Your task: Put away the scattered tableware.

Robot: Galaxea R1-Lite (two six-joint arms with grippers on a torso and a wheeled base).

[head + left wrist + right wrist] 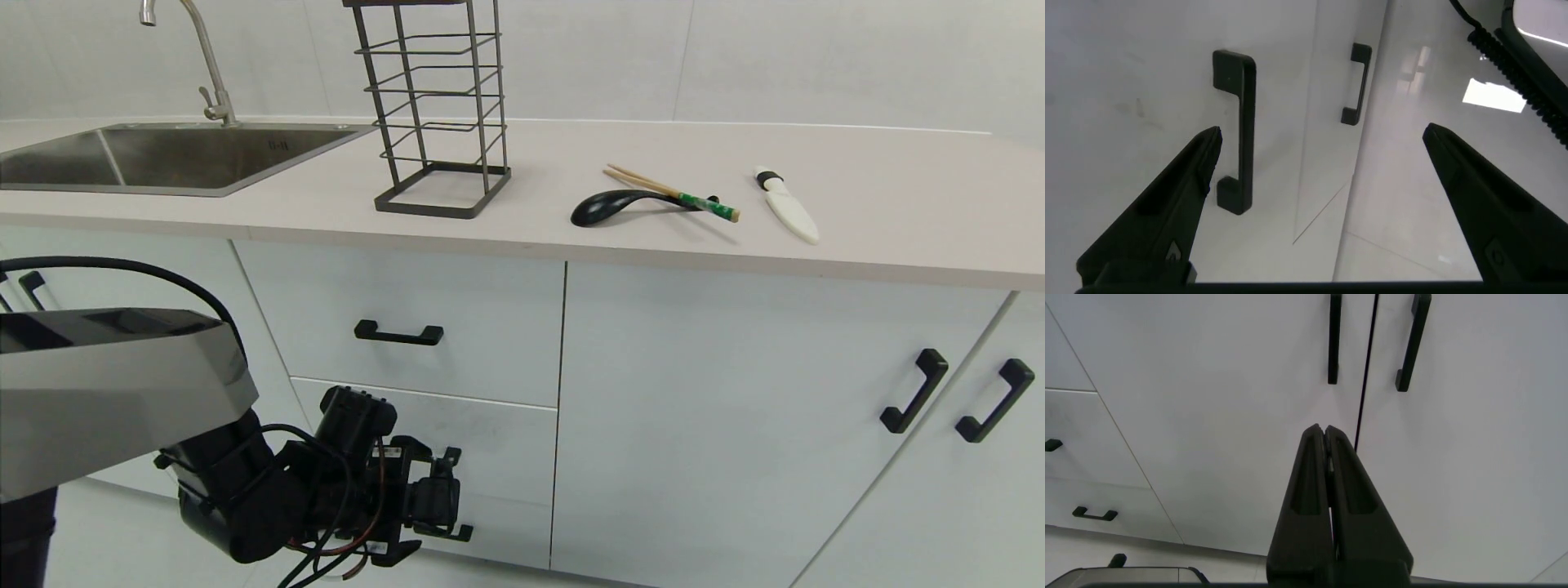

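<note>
A black spoon (608, 206) lies on the counter (898, 196) with its bowl toward the left. A pair of chopsticks (673, 194) rests across its handle, touching it. Just beside them, toward the robot's right, lies a white knife (788, 206) with a black band near its far end, apart from the chopsticks. A tall wire rack (441, 106) stands upright on the counter to the left of the spoon, well apart from it. Farther left is a steel sink (180, 155) with a tap (204, 57) behind it.

The left gripper (453, 498) hangs low in front of the drawers, below the counter. In its wrist view it (1321, 135) is released, its fingers spread wide, near a black drawer handle (1237, 131). The right gripper (1325, 429) is clenched on nothing, fingers pressed together, facing two white cabinet doors with black handles (1334, 339).
</note>
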